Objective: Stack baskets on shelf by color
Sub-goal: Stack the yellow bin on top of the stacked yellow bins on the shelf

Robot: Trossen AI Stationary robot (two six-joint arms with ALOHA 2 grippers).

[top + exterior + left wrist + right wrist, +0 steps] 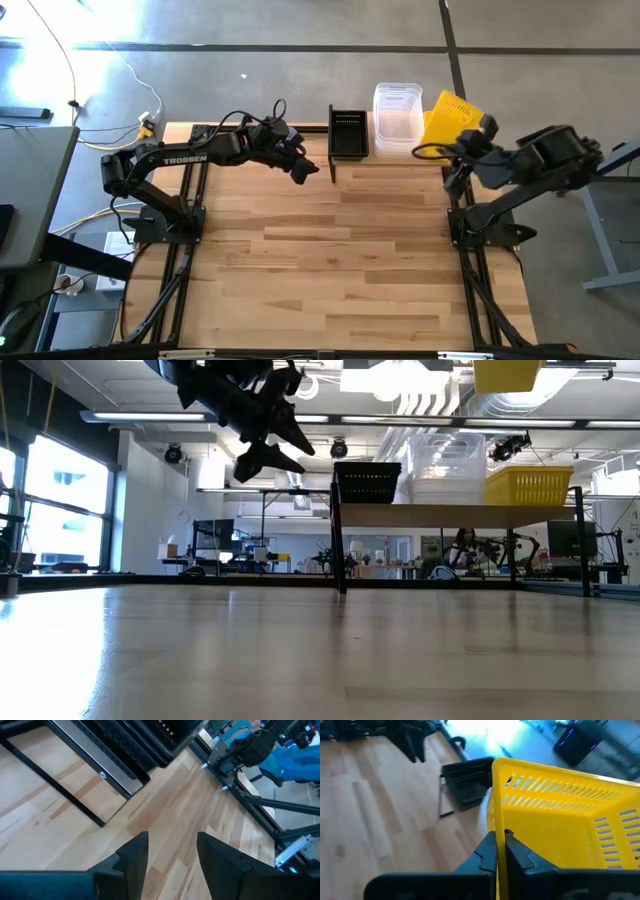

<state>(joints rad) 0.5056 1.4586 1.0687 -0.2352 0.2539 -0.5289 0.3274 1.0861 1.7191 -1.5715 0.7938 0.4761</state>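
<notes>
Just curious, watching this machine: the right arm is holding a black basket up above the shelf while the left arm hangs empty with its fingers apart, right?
Not quite. The basket pinched in the right gripper is yellow, not black, as the right wrist view shows; the black basket sits on the shelf. The rest holds: the left gripper hangs empty, fingers apart.

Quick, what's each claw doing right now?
Left claw: open, holding nothing.
Right claw: shut on the wall of a yellow basket.

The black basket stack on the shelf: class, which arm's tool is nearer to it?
The left tool, open and empty, hovers just beside the black basket stack. The right tool, shut on a yellow basket, is farther off, past the clear tubs.
</notes>
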